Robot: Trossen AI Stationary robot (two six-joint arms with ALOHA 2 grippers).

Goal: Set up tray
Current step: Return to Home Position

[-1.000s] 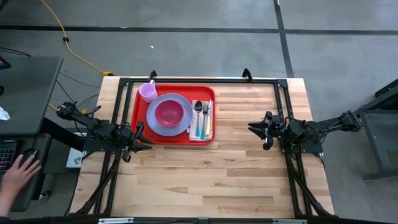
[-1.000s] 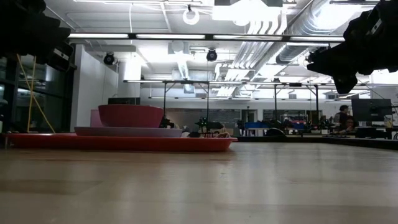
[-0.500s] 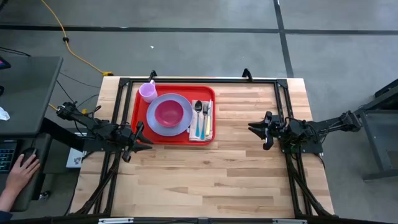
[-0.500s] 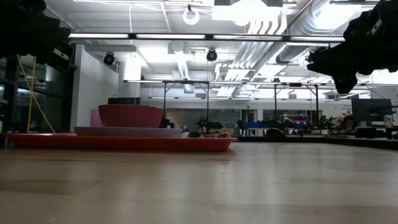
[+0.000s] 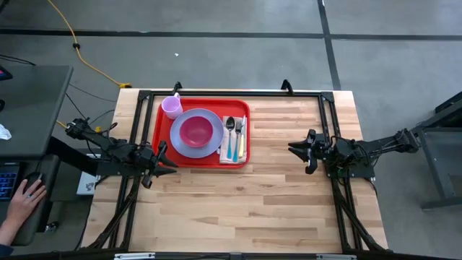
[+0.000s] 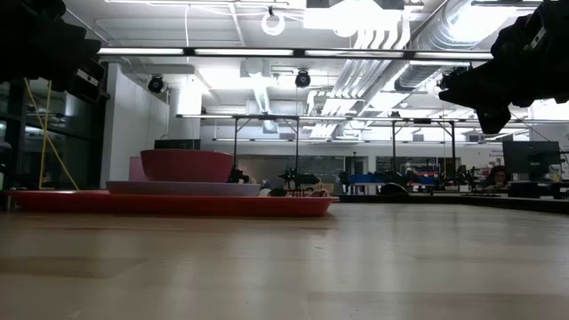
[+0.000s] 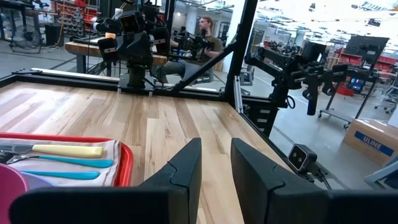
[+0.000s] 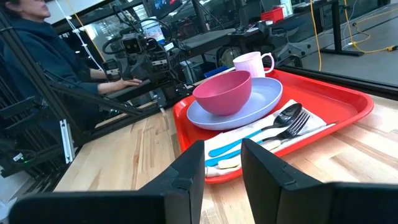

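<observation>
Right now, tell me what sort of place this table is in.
Probably a robotics lab in an industrial hall: bare ceiling ducts overhead, more robot arms on a bench beyond the table, and a concrete floor all round.

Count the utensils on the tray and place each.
3, side by side on the napkin in the tray: spoon nearest the plate, fork in the middle, knife farthest out.

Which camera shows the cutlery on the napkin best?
The right wrist view: the cutlery lies close, with only part of the handles hidden by a fingertip. The high view shows it small from above. The left wrist view catches only handles at the picture's edge. The low view barely shows it past the tray's rim.
</observation>
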